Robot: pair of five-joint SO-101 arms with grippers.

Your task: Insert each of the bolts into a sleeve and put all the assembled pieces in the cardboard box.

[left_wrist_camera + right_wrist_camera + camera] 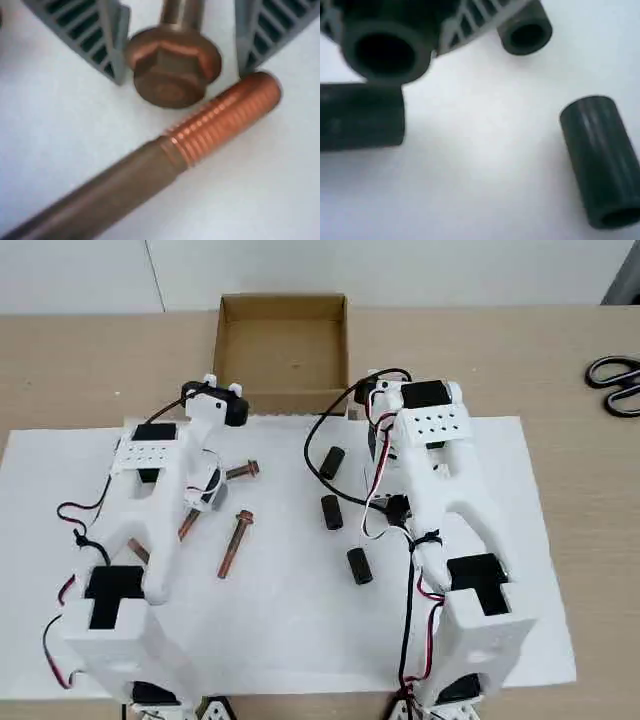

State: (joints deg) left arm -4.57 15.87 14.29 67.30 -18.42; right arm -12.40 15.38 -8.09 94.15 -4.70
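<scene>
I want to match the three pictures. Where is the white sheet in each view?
High view: the white sheet covers the table's middle, with the cardboard box at its far edge.
Left wrist view: it is the pale ground behind the bolts.
Right wrist view: it is the pale ground behind the sleeves.
Shared landmark: the sheet itself; seen from high, bolts lie on its left, sleeves on its right.

Live over my tabletop (60,360): a white paper sheet (280,630) covers the middle, cardboard box (283,350) at its far edge, scissors (612,386) (far right); bolts (235,543) and sleeves (359,565) dot the sheet.
</scene>
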